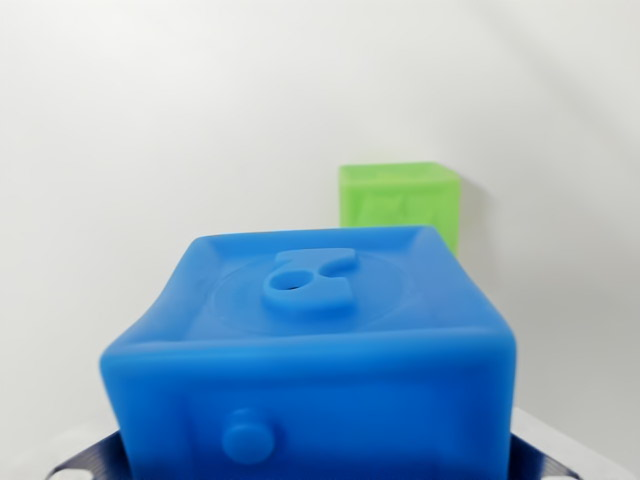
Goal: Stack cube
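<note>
You see the gripper (318, 465) only as two metal finger (85, 462) edges at the bottom corners of the wrist view, one on each side of the blue cube (315, 350). The cube fills the space between them, and its sides bulge slightly, so the fingers pinch it from the wrist view's left and right. Contact itself is hidden behind the cube's body. Count two cubes: one blue, one green. The blue one sits closest to you, with a raised figure on its top face and a round stud on its front. The green cube (400, 203) stands farther back, slightly toward the wrist view's right, on the white surface (120, 150), partly hidden behind the blue cube's top edge.
</note>
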You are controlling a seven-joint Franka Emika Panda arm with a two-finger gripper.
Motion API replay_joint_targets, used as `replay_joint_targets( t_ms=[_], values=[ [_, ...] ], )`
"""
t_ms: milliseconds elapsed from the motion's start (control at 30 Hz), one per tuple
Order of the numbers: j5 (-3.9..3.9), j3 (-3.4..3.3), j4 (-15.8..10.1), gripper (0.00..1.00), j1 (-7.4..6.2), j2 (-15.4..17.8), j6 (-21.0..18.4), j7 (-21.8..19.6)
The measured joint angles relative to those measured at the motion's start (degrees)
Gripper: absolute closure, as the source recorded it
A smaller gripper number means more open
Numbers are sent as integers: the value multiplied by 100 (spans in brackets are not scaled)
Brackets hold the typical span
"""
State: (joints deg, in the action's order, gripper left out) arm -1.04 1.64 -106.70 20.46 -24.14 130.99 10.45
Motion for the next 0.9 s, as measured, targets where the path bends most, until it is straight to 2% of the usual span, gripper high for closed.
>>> replay_joint_targets(
  t_ms=[733,900],
  values=[
    [0,-5,762,100,222,-401,-357,522],
    [0,-9,779,100,232,-500,-303,546]
  ],
)
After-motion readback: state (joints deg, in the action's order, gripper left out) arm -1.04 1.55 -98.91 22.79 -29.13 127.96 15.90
